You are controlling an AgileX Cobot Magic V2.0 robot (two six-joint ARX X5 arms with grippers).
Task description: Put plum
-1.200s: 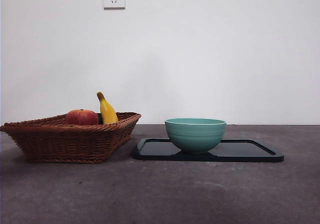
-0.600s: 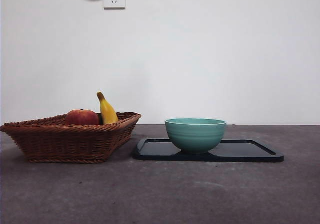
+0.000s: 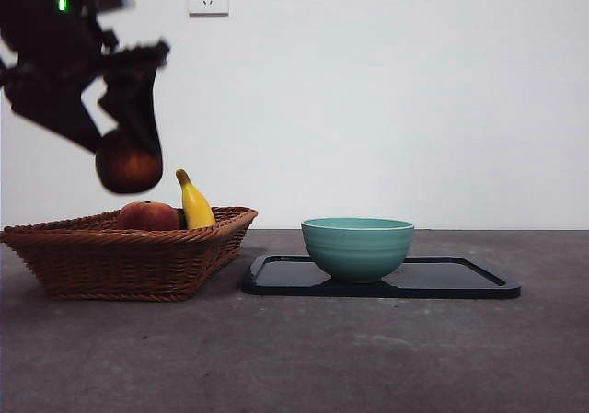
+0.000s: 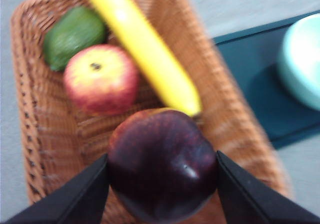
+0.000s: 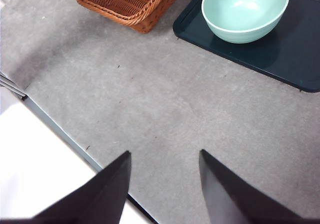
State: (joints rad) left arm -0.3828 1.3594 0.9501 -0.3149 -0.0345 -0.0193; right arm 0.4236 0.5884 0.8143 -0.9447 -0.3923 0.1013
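The left gripper [image 3: 129, 155] has swung down from the top edge of the front view, where only the plum's underside showed a second ago, and now hangs over the basket [image 3: 138, 257] with the plum [image 4: 162, 164] pinched between its 2 jaws. Below the gripper lie a peach [image 4: 100, 84], a banana [image 4: 145, 49] and a green fruit [image 4: 72, 34]. That suggests the plum is headed for the basket, not the bowl [image 3: 357, 246]. The arm is motion-blurred, and the green fruit is hidden in the front view. The right gripper [image 5: 162, 156] waits apart, jaws spread.
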